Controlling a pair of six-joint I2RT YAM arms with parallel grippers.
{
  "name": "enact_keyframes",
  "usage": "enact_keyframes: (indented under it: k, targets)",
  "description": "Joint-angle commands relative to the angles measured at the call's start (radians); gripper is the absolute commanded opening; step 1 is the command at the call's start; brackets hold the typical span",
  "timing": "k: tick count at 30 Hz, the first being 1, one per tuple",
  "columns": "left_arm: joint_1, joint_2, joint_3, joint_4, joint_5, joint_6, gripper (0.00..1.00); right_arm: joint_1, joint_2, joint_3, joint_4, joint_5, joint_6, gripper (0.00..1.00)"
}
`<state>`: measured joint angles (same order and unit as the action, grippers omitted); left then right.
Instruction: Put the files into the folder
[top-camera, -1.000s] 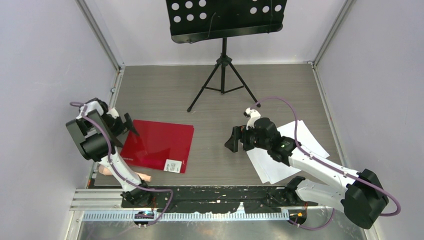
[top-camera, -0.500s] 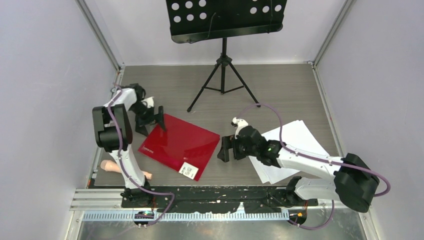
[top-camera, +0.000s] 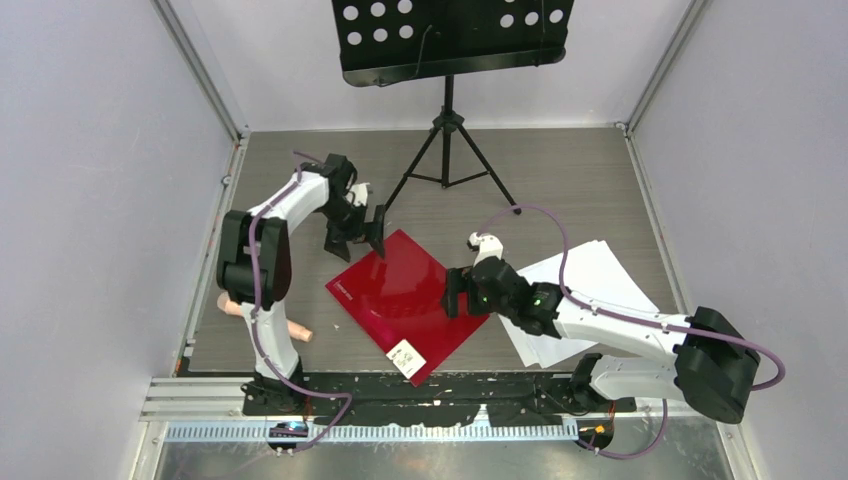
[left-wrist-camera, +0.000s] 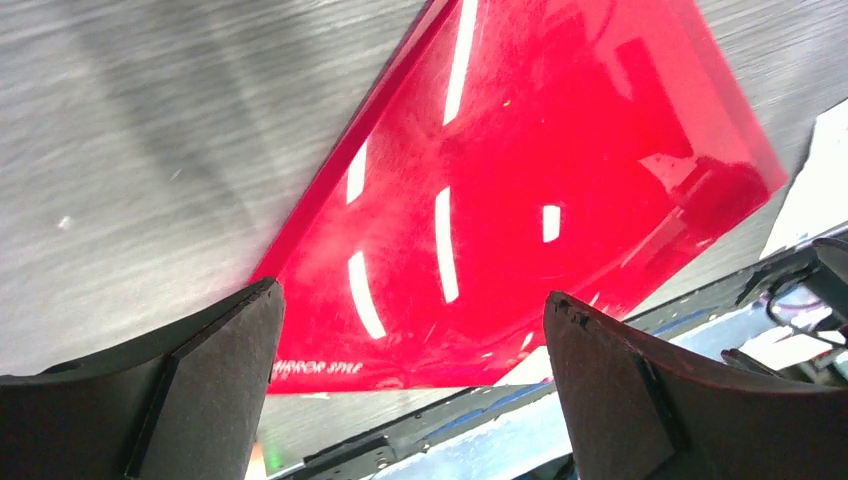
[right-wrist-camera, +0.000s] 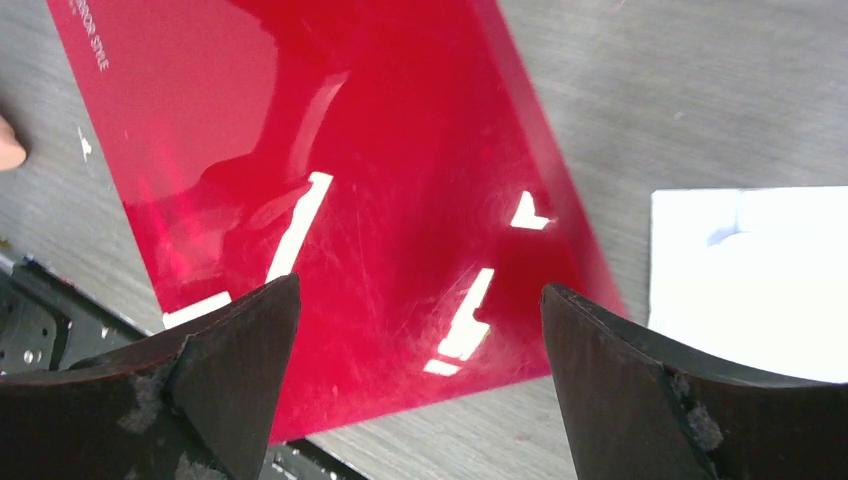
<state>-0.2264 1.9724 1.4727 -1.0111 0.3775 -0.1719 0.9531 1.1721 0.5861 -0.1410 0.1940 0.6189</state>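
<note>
The closed folder (top-camera: 400, 295) lies mid-frame on the tabletop (top-camera: 560, 170), its long axis running upper left to lower right, with the files (top-camera: 605, 272) to its right. Both pincers gape empty: the left pincer (top-camera: 356, 236) is at its top corner, and the right pincer (top-camera: 458, 295), over its right edge, is nearer the files.

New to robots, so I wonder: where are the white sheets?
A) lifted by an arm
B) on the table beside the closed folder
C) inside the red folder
B: the files lie flat on the table, right of the closed folder, a gap between them.
</note>
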Motion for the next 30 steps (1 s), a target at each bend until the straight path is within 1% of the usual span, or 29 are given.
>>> enact_keyframes:
  k: [1,3,6,8,10,13,14,18,20,24,26,29,30]
  targets:
    - [0.030,-0.237,-0.024,0.088,-0.115,-0.121,1.00,-0.046,-0.004,0.090,-0.003,0.097,-0.086,0.95]
    - [0.030,-0.345,-0.086,0.134,-0.240,-0.187,1.00,-0.089,0.029,0.112,0.022,0.073,-0.108,0.95]
    - [0.023,-0.521,-0.233,0.228,-0.348,-0.321,1.00,-0.154,0.100,0.139,0.076,0.015,-0.131,0.95]
    - [-0.003,-0.652,-0.369,0.333,-0.368,-0.400,1.00,-0.179,0.155,0.163,0.111,-0.028,-0.146,0.95]
    - [-0.037,-0.729,-0.441,0.347,-0.364,-0.446,1.00,-0.185,0.209,0.192,0.121,-0.065,-0.159,0.95]
    - [-0.121,-0.788,-0.531,0.340,-0.370,-0.475,1.00,-0.182,0.272,0.206,0.129,-0.111,-0.153,0.95]
    - [-0.156,-0.807,-0.564,0.348,-0.395,-0.491,1.00,-0.182,0.280,0.205,0.132,-0.116,-0.150,0.95]
    - [-0.275,-0.887,-0.720,0.422,-0.429,-0.604,1.00,-0.158,0.284,0.170,0.135,-0.117,-0.135,0.95]
    - [-0.293,-0.911,-0.804,0.479,-0.414,-0.658,1.00,-0.134,0.277,0.157,0.124,-0.102,-0.126,0.95]
    - [-0.294,-0.942,-0.954,0.588,-0.399,-0.771,1.00,-0.104,0.285,0.127,0.126,-0.087,-0.092,0.95]
    - [-0.295,-0.943,-0.979,0.639,-0.382,-0.786,1.00,-0.098,0.292,0.108,0.133,-0.082,-0.076,0.95]
    - [-0.295,-0.923,-0.989,0.650,-0.382,-0.831,1.00,-0.085,0.304,0.083,0.134,-0.077,-0.058,0.95]
    - [-0.295,-0.911,-0.996,0.655,-0.367,-0.848,1.00,-0.083,0.308,0.078,0.158,-0.078,-0.050,0.95]
